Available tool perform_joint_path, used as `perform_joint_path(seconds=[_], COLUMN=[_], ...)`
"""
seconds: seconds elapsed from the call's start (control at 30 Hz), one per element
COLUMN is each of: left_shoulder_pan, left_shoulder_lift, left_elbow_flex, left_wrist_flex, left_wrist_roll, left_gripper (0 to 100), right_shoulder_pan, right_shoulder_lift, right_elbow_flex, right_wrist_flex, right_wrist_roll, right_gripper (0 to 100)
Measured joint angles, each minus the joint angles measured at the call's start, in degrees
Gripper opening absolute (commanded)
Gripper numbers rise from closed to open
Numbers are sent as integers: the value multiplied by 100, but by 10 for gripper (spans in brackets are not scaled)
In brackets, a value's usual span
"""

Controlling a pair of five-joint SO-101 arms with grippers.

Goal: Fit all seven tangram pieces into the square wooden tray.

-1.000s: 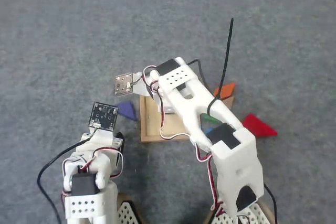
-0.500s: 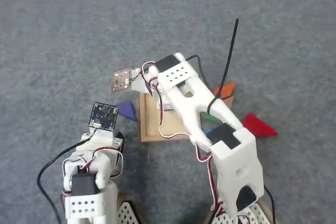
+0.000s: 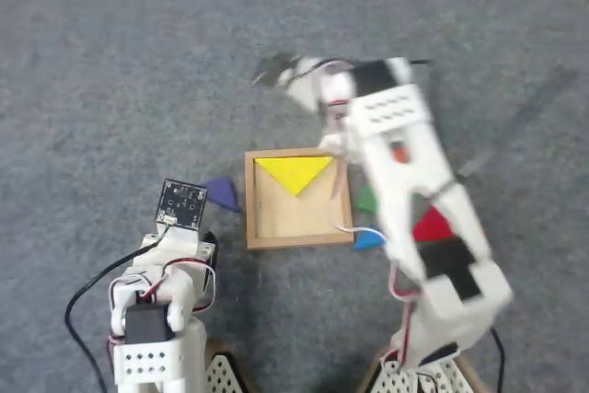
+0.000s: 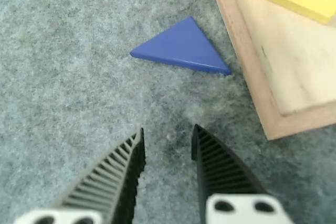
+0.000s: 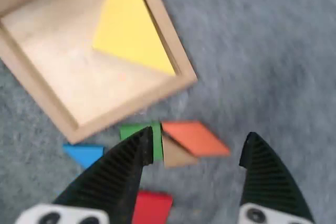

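carpet (image 3: 110, 71) holds one tray (image 3: 250, 200) with one triangle (image 3: 293, 172); left hand (image 4: 168, 130) narrow, right hand (image 5: 199, 132) wide.

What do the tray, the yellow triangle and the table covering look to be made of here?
The tray looks like pale, unvarnished wood, with faint grain on its floor and rim. The yellow triangle is smooth, matte and evenly coloured, probably painted wood or plastic; I cannot tell which. The table covering looks like grey felt or short-pile carpet, going by its fuzzy, fibrous surface.

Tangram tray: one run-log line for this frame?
tray: yellow triangle inside | left gripper: open, empty, near blue triangle beside tray | right gripper: open, empty, over orange parallelogram, green piece outside tray
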Motion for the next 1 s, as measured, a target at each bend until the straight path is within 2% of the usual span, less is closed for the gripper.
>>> perform_joint_path(seconds=[0.13, 0.33, 0.47, 0.6, 0.8, 0.93, 1.0], left_shoulder_pan=[0, 0, 0, 0, 0, 0, 0], left_shoulder_lift=[0, 0, 0, 0, 0, 0, 0], left_elbow_flex=[0, 0, 0, 0, 0, 0, 0], left_wrist_flex=[0, 0, 0, 0, 0, 0, 0], left_wrist_roll=[0, 0, 0, 0, 0, 0, 0], left_gripper=[141, 141, 141, 141, 141, 141, 141], right_shoulder_pan=[378, 1196, 1556, 1873, 2303, 2330, 2365], right_shoulder_lift=[-1081, -2418, -2646, -2681, -2699, -2699, -2681], right_elbow_flex=[1134, 3745, 4677, 4774, 4949, 5292, 5319], right_wrist_flex=[35, -782, -1116, -1213, -1240, -1556, -1749], right_wrist_roll=[-70, -255, -1187, -2251, -3376, -4510, -4651], right_gripper=[255, 253, 253, 253, 253, 256, 255])
